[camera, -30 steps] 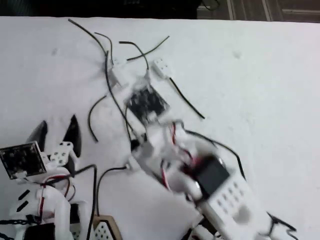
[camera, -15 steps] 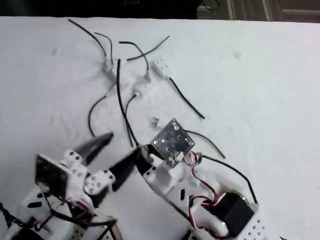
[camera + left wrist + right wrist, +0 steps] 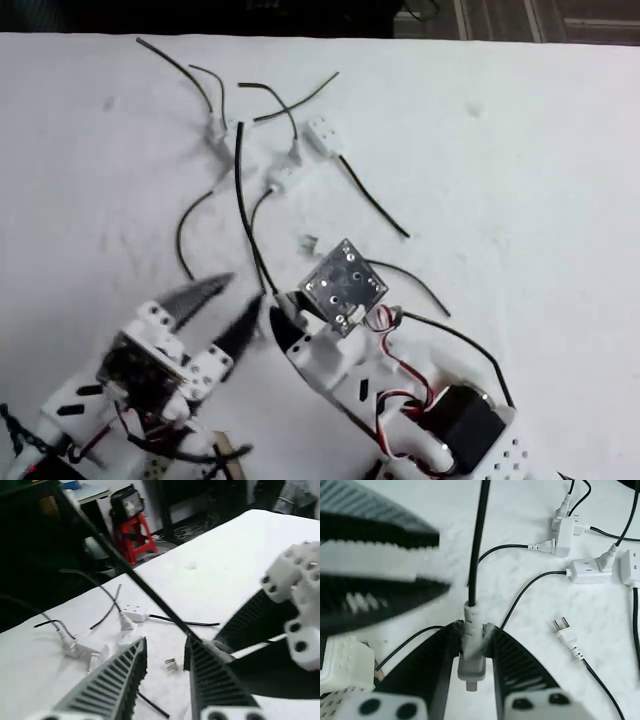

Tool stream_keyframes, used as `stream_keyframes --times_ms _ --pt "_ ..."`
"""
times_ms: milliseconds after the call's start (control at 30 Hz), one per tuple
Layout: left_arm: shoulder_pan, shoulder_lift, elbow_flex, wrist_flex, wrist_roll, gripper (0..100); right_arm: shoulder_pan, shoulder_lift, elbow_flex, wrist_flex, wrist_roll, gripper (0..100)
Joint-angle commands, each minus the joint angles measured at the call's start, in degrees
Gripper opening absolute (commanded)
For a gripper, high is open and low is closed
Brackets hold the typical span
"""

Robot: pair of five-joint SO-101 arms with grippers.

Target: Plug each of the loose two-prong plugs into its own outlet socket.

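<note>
We see a white table (image 3: 520, 150) with a faintly speckled surface. Beyond its far edge we note a red stand (image 3: 134, 537) carrying a black box-like object (image 3: 125, 501), loose cables (image 3: 192, 530) on the dark floor, and brown wood panelling (image 3: 560, 18).

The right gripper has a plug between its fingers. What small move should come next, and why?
Probably bring the open left gripper onto the plug for a handover. The right gripper holds it with its cord leading away and its front end towards the wrist, so it likely cannot push it in as held.
</note>
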Motion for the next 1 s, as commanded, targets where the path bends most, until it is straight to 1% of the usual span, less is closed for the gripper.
stream_keyframes --times_ms 0,67,167,333,467,667,733,867,967 --pt "-11.3 0.3 -3.5 0.0 -0.4 14 0.1 -0.7 -0.8 -1.4 -0.4 1.7" --pt "-13.4 0.3 -3.8 -0.1 -0.4 14 0.1 -0.8 -0.9 -1.4 -0.5 1.7" --pt "-13.4 0.3 -2.4 -0.4 -0.4 14 -0.3 -0.8 -0.9 -1.5 -0.6 1.7" --pt "-13.1 0.3 4.7 -7.1 -0.3 14 -4.6 -0.8 -0.6 -3.6 -0.6 1.7" --pt "-6.5 0.3 4.7 -7.2 -0.3 14 -6.1 -0.2 -0.4 -4.8 -1.8 1.7" --pt "8.0 0.3 -2.3 0.4 -0.8 14 -6.1 -0.2 0.4 -4.9 -2.2 1.7" --pt "11.6 0.3 -3.5 1.8 -1.0 14 -6.0 -0.2 1.5 -5.0 -2.2 1.7" --pt "12.9 0.3 -2.8 2.5 -4.7 14 -6.0 -0.2 3.0 -4.9 -2.3 1.7" --pt "12.5 0.3 -2.4 2.4 -5.5 14 -5.9 -0.2 3.0 -4.8 -2.4 1.7"
